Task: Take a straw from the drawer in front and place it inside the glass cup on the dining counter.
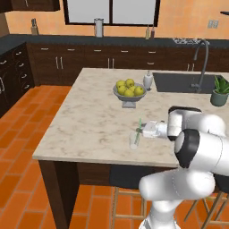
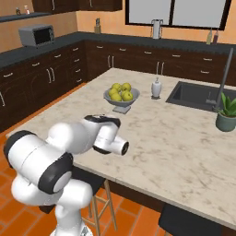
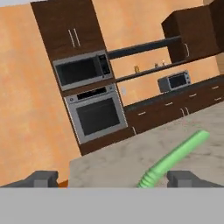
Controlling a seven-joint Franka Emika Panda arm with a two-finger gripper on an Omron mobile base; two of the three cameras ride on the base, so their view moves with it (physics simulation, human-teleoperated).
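Observation:
The glass cup (image 1: 134, 140) stands near the front edge of the dining counter (image 1: 85, 116) (image 2: 175, 143). The light-green straw (image 1: 139, 127) leans in it, with its top sticking out above the rim. My gripper (image 1: 139, 131) hovers level beside the cup at the straw's upper part, and its jaws stand wide open. In the hand view the straw (image 3: 177, 155) slants up to the right between my fingertips (image 3: 183, 178), close to the right one and touching neither. The cup is below that view's edge. The drawer is out of view.
A fruit bowl (image 1: 129, 91) (image 2: 121, 97) of yellow fruit sits mid-counter with a white dispenser bottle (image 1: 148, 80) behind it. The sink (image 1: 179, 82), its faucet and a potted plant (image 1: 220, 91) are to the right. Stools stand under the counter's front edge.

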